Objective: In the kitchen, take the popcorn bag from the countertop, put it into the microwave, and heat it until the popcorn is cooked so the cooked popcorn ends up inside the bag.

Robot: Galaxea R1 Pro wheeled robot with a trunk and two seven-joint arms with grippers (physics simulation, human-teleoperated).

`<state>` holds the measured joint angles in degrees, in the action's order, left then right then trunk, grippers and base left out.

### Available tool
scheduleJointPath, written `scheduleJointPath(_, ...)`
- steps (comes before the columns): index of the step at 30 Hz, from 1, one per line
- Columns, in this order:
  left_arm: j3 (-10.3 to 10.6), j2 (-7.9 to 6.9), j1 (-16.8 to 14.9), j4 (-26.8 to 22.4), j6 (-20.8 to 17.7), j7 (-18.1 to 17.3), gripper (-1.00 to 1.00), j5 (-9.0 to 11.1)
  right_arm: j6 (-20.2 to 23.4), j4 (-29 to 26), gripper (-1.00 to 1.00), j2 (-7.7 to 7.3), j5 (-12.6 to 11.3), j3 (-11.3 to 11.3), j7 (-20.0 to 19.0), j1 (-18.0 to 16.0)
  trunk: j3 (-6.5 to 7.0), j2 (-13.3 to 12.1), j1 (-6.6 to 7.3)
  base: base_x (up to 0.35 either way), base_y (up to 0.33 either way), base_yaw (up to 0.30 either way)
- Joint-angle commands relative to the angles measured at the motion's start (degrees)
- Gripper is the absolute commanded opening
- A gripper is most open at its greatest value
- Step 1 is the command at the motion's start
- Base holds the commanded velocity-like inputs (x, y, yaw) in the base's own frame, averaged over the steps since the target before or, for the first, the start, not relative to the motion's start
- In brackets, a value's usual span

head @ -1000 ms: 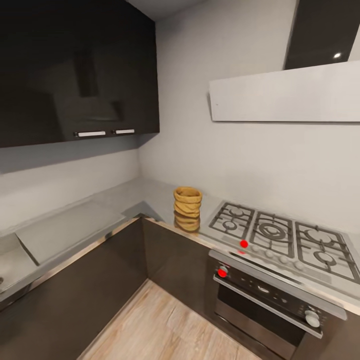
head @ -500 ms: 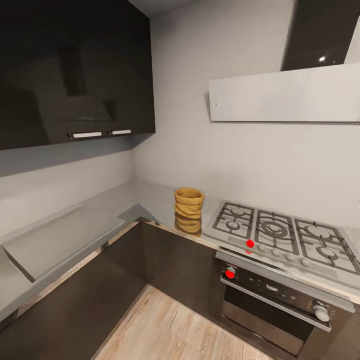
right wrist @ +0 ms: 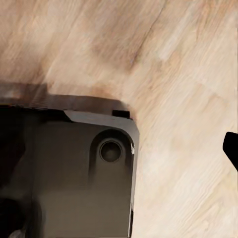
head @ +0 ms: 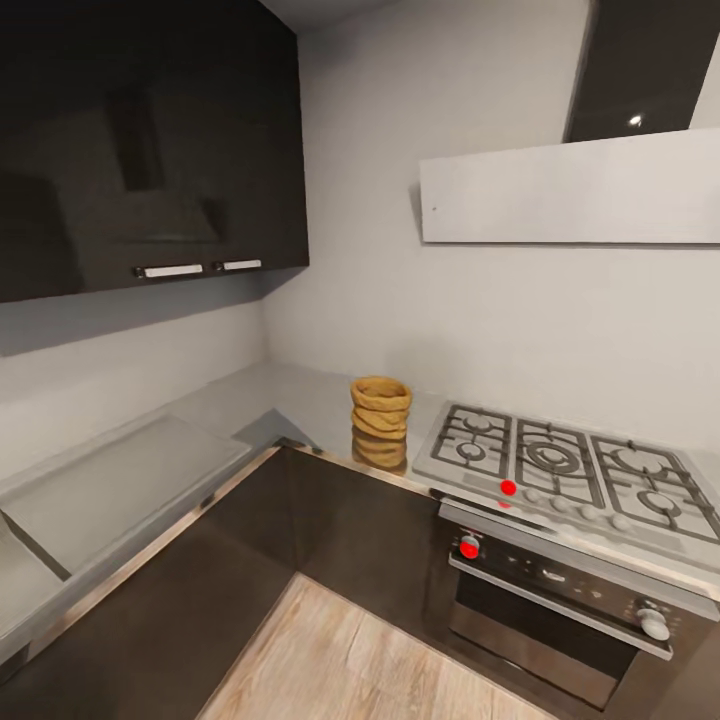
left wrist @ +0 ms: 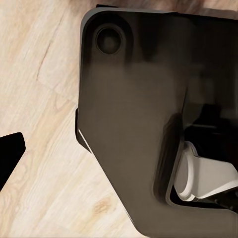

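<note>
The popcorn bag (head: 380, 420) stood upright mid-frame on the grey countertop (head: 290, 400), just left of the gas hob (head: 570, 470). Black cabinets (head: 150, 140) filled the upper left. Finger state of either gripper: cannot tell.

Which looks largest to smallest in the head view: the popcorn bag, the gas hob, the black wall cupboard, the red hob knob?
1. Black wall cupboard, though it is nearest the camera.
2. Gas hob.
3. Popcorn bag.
4. Red hob knob.
</note>
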<state>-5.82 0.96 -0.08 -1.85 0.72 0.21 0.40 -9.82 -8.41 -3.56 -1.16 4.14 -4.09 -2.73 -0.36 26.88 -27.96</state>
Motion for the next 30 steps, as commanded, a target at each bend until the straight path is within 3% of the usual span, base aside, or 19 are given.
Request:
scheduleJointPath(1, -0.41, 0.05, -0.01, 0.00, 0.07, 0.02, 1.00, 0.04, -0.17, -5.04, 1.00, -0.03, -0.10, 0.41, -0.04, 0.00, -0.04, 0.05, -0.02, 0.000, 0.000, 0.000)
scheduleJointPath(14, -0.40, 0.10, -0.01, 0.00, 0.07, -0.03, 1.00, 0.04, -0.06, -42.89, 1.00, 0.02, 0.02, 0.69, -0.23, 0.01, -0.04, 0.05, -0.02, 0.000, 0.000, 0.000)
scheduleJointPath(15, -0.38, 0.10, -0.01, 0.00, 0.07, -0.03, 1.00, 0.04, 0.17, -47.88, 1.00, 0.03, 0.02, 0.69, -0.22, 0.01, -0.04, 0.05, -0.02, 0.000, 0.000, 0.000)
scheduleJointPath(16, -0.38, 0.10, -0.01, 0.00, 0.07, -0.03, 1.00, 0.04, 0.73, -53.14, 1.00, 0.01, 0.02, 0.69, -0.18, 0.01, -0.04, 0.05, -0.02, 0.000, 0.000, 0.000)
scheduleJointPath(18, -0.37, 0.10, -0.01, 0.00, 0.07, -0.03, 1.00, 0.04, 1.67, -57.37, 1.00, -0.02, 0.02, 0.69, -0.15, 0.01, -0.04, 0.05, -0.02, 0.000, 0.000, 0.000)
scheduleJointPath(22, -0.39, 0.10, -0.01, 0.00, 0.07, -0.03, 1.00, 0.04, 8.24, -69.41, 1.00, 0.01, 0.02, 0.57, 0.03, -0.01, -0.04, 0.05, -0.02, 0.000, 0.000, 0.000)
scheduleJointPath(27, -0.41, 0.10, -0.01, 0.00, 0.07, -0.03, 1.00, 0.04, 13.52, -75.66, 1.00, 0.46, -0.05, 0.59, 0.18, -1.26, -0.04, 0.05, -0.02, 0.000, 0.000, 0.000)
scheduleJointPath(30, -0.41, 0.10, -0.01, 0.00, 0.07, -0.03, 1.00, 0.04, 16.66, -76.40, 1.00, 0.72, -0.10, 0.60, 1.09, -6.27, -0.04, 0.05, -0.02, 0.000, 0.000, 0.000)
